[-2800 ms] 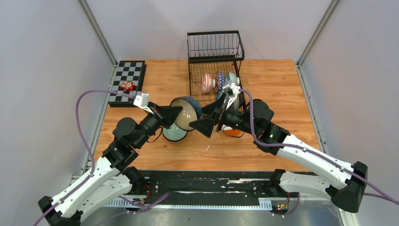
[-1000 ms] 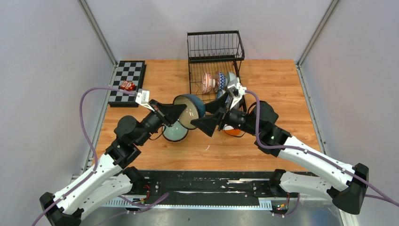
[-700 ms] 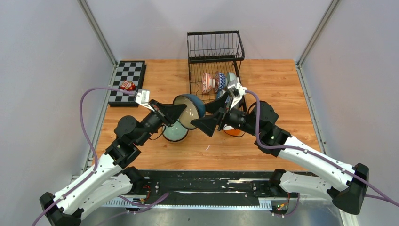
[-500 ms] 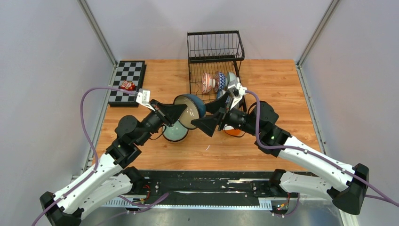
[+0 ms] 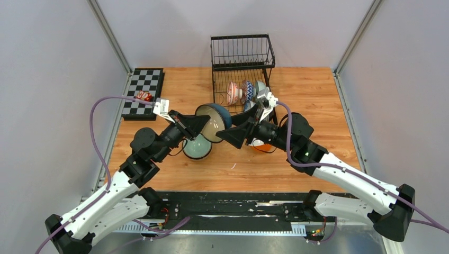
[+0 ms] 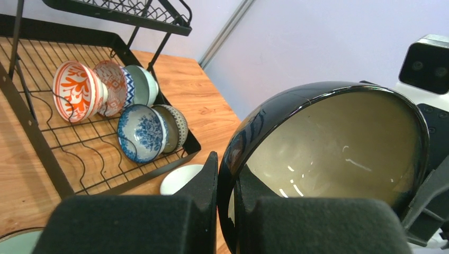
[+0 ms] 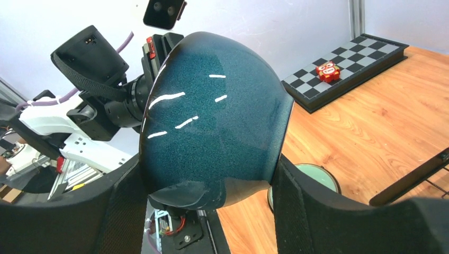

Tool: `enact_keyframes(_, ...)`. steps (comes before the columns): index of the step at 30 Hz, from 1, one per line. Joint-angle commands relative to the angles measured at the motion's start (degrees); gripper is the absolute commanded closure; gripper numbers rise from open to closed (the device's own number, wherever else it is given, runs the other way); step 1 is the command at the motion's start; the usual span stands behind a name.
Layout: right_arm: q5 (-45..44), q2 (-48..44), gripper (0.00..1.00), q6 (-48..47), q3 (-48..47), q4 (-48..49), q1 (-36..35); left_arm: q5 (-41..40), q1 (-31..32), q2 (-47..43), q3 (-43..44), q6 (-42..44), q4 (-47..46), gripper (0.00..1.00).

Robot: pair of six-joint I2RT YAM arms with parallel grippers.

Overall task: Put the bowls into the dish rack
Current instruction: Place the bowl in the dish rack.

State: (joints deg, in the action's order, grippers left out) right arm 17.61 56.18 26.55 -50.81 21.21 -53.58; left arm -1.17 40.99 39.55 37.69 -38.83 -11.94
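My left gripper (image 5: 200, 125) is shut on the rim of the cream, dark-rimmed bowl (image 5: 213, 120), held on edge in the air in front of the dish rack (image 5: 214, 90). In the left wrist view its fingers (image 6: 227, 165) pinch the rim of the bowl (image 6: 339, 153). My right gripper (image 5: 224, 132) meets the bowl from the other side; its fingers (image 7: 209, 177) press the teal outside (image 7: 212, 121) near the foot. Several patterned bowls (image 6: 79, 90) stand on edge in the rack. A pale green bowl (image 5: 197, 149) and an orange bowl (image 5: 260, 147) sit on the table.
A black-and-white checkerboard (image 5: 142, 90) with a small red piece (image 5: 143, 96) lies at the far left. The rack's upper wire basket (image 5: 242, 52) stands against the back wall. Grey walls close in both sides.
Both grippers and the bowl have shifted slightly up and toward the rack. The right gripper has come in closer round the bowl's foot.
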Motion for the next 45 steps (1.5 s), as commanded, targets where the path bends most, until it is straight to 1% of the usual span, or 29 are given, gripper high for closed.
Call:
enact_keyframes(1, 5.13, -0.08, 0.96, -0.44, -1.3, 2.36, -0.12, 0.26, -0.32, 0.5, 2.87, -1.23, -3.97, 1.0)
enact_keyframes(3, 4.65, -0.5, 0.97, -0.5, -0.71, 3.0, -0.29, 0.5, -0.3, 0.46, 2.91, -1.08, -3.79, 1.0)
enact_keyframes(6, 2.54, -1.44, 0.97, -1.12, -0.22, 2.62, -0.29, 0.66, -0.3, 0.45, 2.78, -0.93, -3.55, 1.0)
enact_keyframes(14, 2.17, -1.55, 0.97, -0.96, 0.27, 3.9, -0.27, 2.09, -0.3, 2.06, 3.26, -1.02, -3.09, 1.0)
enact_keyframes(24, -3.93, -2.72, 0.97, -0.65, 0.72, 2.36, 0.05, 1.89, -0.3, 2.47, 3.94, -0.17, 0.27, 0.73)
enact_keyframes(30, -5.17, -2.82, 0.97, -0.36, 0.23, 2.51, 0.55, 1.66, -0.3, 2.38, 3.89, 0.11, 1.88, 0.56)
enact_keyframes(33, -5.64, -2.75, 0.97, -0.41, -0.14, 2.43, 0.75, 1.32, -0.3, 2.33, 3.81, 0.24, 2.66, 0.49)
enact_keyframes(37, -6.68, -2.7, 0.97, -0.75, -0.77, 1.72, 1.03, 1.26, -0.3, 2.29, 3.99, 0.63, 4.22, 0.42)
enact_keyframes(40, -7.28, -2.67, 0.97, -1.03, -0.99, 1.43, 1.4, -1.52, -0.3, 1.92, 4.32, 1.15, 6.2, 0.38)
enact_keyframes(45, -7.19, -2.13, 0.97, -1.0, -1.44, 1.11, 1.98, -3.99, -0.3, 1.06, 4.78, 2.14, 8.1, 0.33)
